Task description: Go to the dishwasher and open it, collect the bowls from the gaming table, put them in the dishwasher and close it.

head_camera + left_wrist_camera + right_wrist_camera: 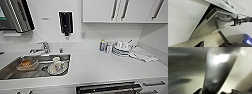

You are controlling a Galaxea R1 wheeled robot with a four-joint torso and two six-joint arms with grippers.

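Dishwasher [108, 88] sits under the counter [100, 67], door tipped partly open, dark top edge showing in head view. Right gripper [234, 22] is pinched on the bar handle [223, 19]; the right wrist view shows that bar [218, 72] close up. Left gripper: cannot tell. Sink [12, 72] holds dishes.

dishwasher [109, 88]: cut off by frame edge | handle [218, 72]: blurred
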